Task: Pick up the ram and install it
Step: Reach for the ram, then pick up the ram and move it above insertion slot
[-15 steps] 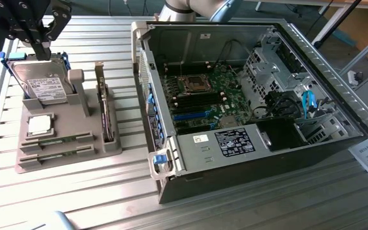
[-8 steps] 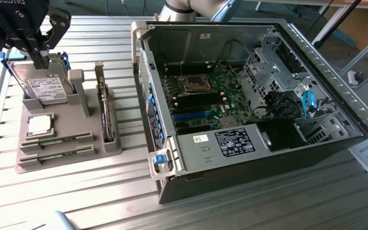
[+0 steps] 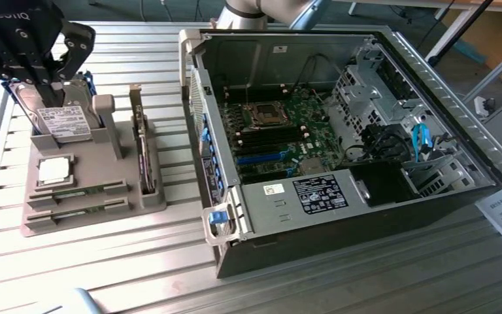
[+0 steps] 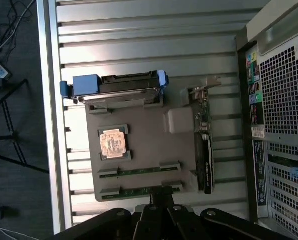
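Above tray (image 4: 149, 145), closed empty end effector (image 4: 161, 196)

Gripper (image 3: 49, 91): matte black body, white lettering partly visible on the housing; angular black linkage fingers (image 4: 153, 215) with round pivot pins. Arm (image 3: 255, 12): pale grey tubular segment, blue-grey cap at a joint.

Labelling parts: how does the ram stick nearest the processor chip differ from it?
The ram stick is long, narrow and green; the processor chip is square and silvery. The ram stick stands on edge in a slot; the processor chip lies flat. Both sit in the grey holder.
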`<control>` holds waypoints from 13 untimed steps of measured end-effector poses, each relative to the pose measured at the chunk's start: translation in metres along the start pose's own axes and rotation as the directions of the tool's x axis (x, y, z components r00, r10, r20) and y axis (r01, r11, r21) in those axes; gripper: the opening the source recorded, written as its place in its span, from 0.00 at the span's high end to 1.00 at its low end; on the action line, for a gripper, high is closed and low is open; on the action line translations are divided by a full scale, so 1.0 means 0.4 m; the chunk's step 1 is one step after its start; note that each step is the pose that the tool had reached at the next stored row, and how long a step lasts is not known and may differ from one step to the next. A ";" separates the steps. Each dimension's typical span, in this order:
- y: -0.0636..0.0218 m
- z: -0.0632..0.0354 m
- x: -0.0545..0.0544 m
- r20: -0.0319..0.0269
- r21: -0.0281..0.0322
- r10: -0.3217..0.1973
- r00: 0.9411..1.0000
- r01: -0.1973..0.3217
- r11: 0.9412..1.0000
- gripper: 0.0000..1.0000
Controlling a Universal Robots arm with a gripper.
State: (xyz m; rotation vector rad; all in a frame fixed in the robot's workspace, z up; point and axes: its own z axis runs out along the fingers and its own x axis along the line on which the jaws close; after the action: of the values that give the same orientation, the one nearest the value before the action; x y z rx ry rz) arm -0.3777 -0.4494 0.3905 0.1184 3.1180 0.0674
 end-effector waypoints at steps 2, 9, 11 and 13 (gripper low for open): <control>-0.009 0.000 0.000 0.000 0.000 0.000 1.000 0.000 1.000 0.90; -0.038 -0.002 0.000 0.000 0.000 0.000 1.000 0.000 1.000 0.90; -0.038 -0.002 0.000 0.000 0.000 0.000 1.000 0.000 1.000 0.90; -0.038 -0.002 0.000 0.000 0.000 0.000 1.000 0.000 1.000 0.90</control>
State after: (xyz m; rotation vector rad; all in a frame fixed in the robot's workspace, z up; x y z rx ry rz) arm -0.3787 -0.4647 0.3905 0.1184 3.1180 0.0674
